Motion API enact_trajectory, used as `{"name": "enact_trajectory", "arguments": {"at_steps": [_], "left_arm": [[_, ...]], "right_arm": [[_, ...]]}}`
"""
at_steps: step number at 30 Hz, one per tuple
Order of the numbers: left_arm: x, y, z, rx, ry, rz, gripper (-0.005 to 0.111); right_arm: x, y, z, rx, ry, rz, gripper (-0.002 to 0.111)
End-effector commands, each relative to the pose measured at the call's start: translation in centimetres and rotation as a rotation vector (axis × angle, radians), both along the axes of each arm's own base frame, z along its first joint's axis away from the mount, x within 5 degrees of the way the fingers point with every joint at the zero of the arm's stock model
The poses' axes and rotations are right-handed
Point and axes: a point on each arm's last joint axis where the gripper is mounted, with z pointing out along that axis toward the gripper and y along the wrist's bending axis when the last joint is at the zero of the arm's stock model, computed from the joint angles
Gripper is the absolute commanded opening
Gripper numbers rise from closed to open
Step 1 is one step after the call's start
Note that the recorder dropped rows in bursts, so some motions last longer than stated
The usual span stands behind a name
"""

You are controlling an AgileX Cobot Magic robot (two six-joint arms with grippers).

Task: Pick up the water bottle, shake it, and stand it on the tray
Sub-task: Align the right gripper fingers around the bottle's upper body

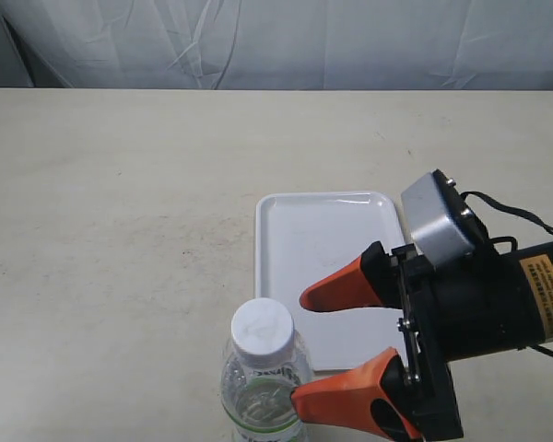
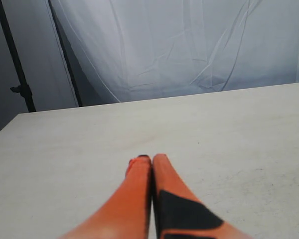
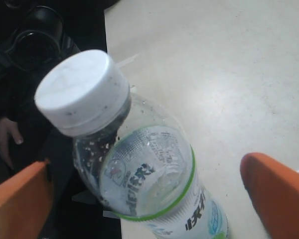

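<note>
The water bottle (image 1: 263, 373), clear with a white cap and a green-edged label, stands upright at the table's front edge, just left of the tray's near-left corner. The white tray (image 1: 323, 235) lies flat behind and to the right of it with nothing on it. My right gripper (image 1: 300, 348) is open, its orange fingers (image 1: 341, 287) pointing at the bottle's upper part from the right. In the right wrist view the bottle (image 3: 154, 179) stands between the spread fingers (image 3: 279, 194), touching neither. My left gripper (image 2: 150, 160) is shut on nothing above bare table, out of the exterior view.
The beige table (image 1: 120, 203) runs back to a white cloth backdrop (image 1: 286, 41). Past the table's front edge, dark equipment (image 3: 37, 45) and a person's hand (image 3: 5, 134) show close to the bottle. A black pole (image 2: 12, 55) stands off the table's corner.
</note>
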Motion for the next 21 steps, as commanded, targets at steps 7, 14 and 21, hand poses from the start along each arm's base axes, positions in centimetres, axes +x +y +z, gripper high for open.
{"name": "enact_trajectory", "arguments": {"at_steps": [7, 14, 21], "left_arm": [[-0.01, -0.04, 0.04, -0.004, -0.014, -0.007, 0.002], [-0.01, -0.04, 0.04, -0.004, -0.014, -0.007, 0.002], [-0.01, -0.04, 0.04, -0.004, -0.014, -0.007, 0.002]], "right_arm": [[-0.19, 0.04, -0.12, 0.005, 0.007, 0.006, 0.104], [0.27, 0.08, -0.16, 0.001, 0.003, -0.046, 0.104], [-0.02, 0.13, 0.04, 0.023, 0.016, -0.017, 0.104]]}}
